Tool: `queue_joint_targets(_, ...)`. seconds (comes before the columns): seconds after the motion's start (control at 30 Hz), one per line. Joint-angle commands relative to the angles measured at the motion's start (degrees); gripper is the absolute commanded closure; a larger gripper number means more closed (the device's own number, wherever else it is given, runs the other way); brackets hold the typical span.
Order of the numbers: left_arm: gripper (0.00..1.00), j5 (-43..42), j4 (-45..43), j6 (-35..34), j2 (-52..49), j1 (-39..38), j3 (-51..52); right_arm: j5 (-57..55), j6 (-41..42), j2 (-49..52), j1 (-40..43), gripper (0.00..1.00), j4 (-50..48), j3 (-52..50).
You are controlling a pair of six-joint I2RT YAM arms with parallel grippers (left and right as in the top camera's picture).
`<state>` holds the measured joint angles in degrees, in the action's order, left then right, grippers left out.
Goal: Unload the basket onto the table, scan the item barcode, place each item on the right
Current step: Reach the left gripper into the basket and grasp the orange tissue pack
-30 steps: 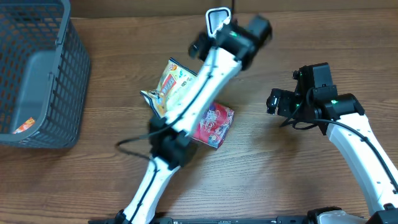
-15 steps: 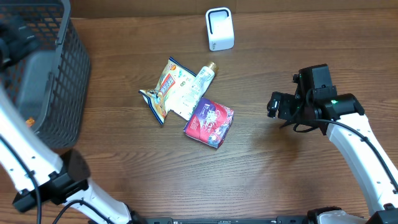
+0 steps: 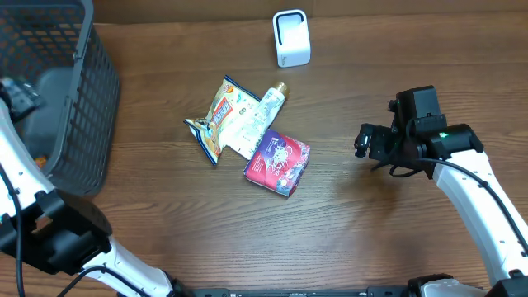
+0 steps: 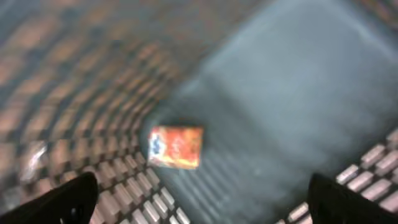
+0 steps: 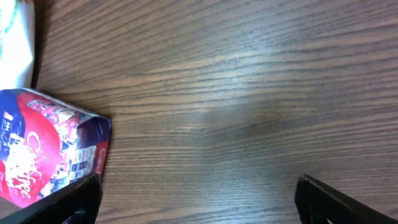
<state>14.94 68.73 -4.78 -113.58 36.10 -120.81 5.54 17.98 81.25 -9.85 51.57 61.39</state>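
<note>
Left fingers [image 4: 68, 198] are spread wide and holding nothing, hanging over the basket [image 3: 82, 99]. The orange packet [image 4: 176, 147] lies flat on the basket floor, long side running across the wrist view, too blurry to read. Right fingers [image 5: 74, 204] are wide too and empty, near the red box [image 3: 276, 162] on the desk [image 3: 371, 239]. A second ago the left arm was stretched over by the scanner [image 3: 291, 37]. The right one hasn't budged.
</note>
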Motion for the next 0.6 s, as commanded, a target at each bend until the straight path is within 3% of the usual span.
queue_joint_targets(0.0,0.00,-12.9,-6.9,30.9,0.7,-0.1,9.9,-0.6,-0.4,-0.1,-0.2,0.00,0.4,0.8)
queue_joint_targets(0.03,0.00,-13.3,-9.3,39.7,0.6,-0.1,14.4,-0.6,-0.4,-0.1,-0.2,0.00,0.4,0.8)
queue_joint_targets(0.07,0.00,-13.1,-9.4,42.1,0.6,-0.1,15.9,-0.6,-0.4,-0.1,-0.2,0.00,0.3,0.8)
queue_joint_targets(0.23,0.00,-13.1,-6.7,43.0,0.6,0.0,23.6,-0.5,-0.4,-0.1,-0.2,0.00,0.6,0.8)
queue_joint_targets(0.33,0.00,-10.8,-9.3,36.2,0.6,1.3,27.1,-0.3,-0.2,-0.1,-0.2,0.00,1.6,0.8)
queue_joint_targets(0.4,0.00,-7.9,-12.2,26.1,0.6,3.8,27.1,-0.3,-0.2,-0.1,-0.2,0.00,1.7,0.8)
queue_joint_targets(0.47,0.00,-7.8,-13.1,23.9,0.6,5.3,27.1,-0.3,-0.2,-0.1,-0.2,0.00,1.5,0.8)
queue_joint_targets(0.57,0.00,-5.4,-17.5,7.9,0.5,10.5,27.1,-0.4,-0.2,-0.1,-0.2,0.00,-0.6,0.8)
